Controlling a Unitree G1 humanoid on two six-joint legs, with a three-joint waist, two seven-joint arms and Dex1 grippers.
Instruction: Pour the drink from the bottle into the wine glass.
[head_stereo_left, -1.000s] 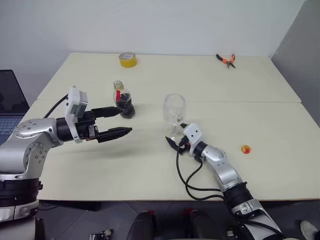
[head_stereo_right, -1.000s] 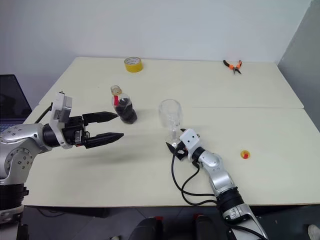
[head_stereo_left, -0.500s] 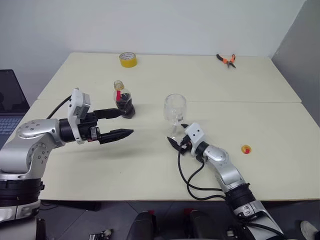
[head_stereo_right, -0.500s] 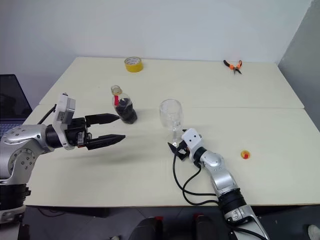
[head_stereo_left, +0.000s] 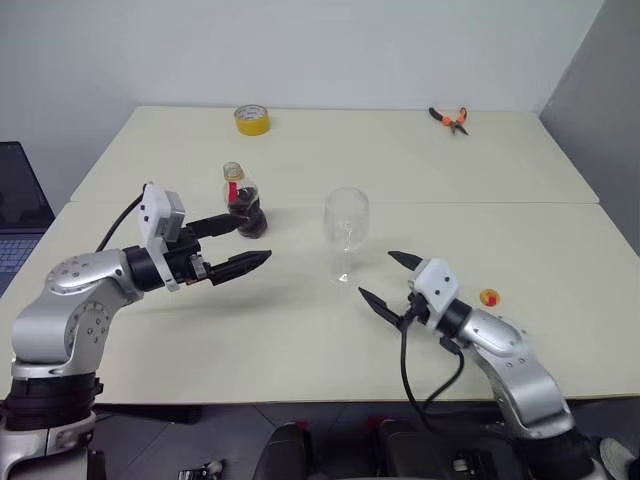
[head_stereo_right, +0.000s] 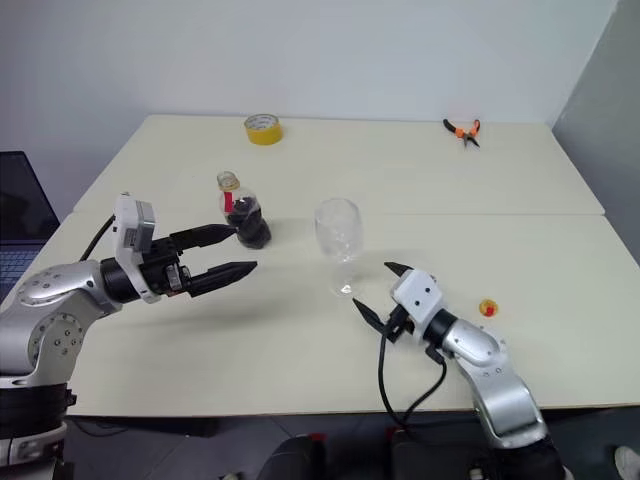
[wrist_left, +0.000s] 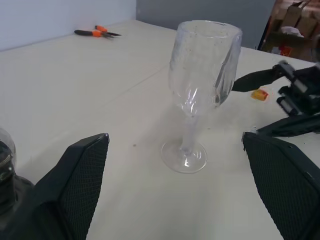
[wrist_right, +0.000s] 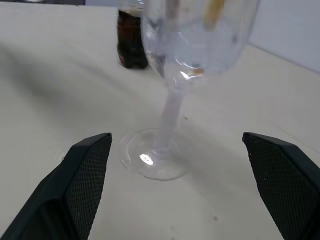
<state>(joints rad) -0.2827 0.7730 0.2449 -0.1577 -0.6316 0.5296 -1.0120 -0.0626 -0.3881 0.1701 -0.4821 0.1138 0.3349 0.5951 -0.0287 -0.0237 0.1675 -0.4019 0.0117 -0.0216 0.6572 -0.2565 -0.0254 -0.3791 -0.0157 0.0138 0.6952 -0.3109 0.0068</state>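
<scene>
The bottle (head_stereo_left: 240, 203) stands upright left of the table's middle, with the dark drink (head_stereo_left: 249, 218) in its lower half. Upright at the middle is the empty wine glass (head_stereo_left: 346, 225). My left gripper (head_stereo_left: 252, 240) is open and level, its far fingertip close beside the bottle's base, nothing between the fingers. My right gripper (head_stereo_left: 376, 275) is open, just right of the glass's foot and nearer to me, clear of it. The right wrist view looks at the wine glass (wrist_right: 170, 110) with the bottle (wrist_right: 131, 45) behind it. The left wrist view has the wine glass (wrist_left: 200, 75) ahead.
A yellow tape roll (head_stereo_left: 250, 118) and orange pliers (head_stereo_left: 451, 118) lie at the table's far side. A small yellow and red piece (head_stereo_left: 490, 298) lies to the right of my right gripper. A laptop (head_stereo_left: 20, 215) sits past the table's left edge.
My right gripper has drawn back from the glass's foot toward me, to the right and upward, still open. The left gripper has hardly shifted. The glass and the bottle stand as before.
</scene>
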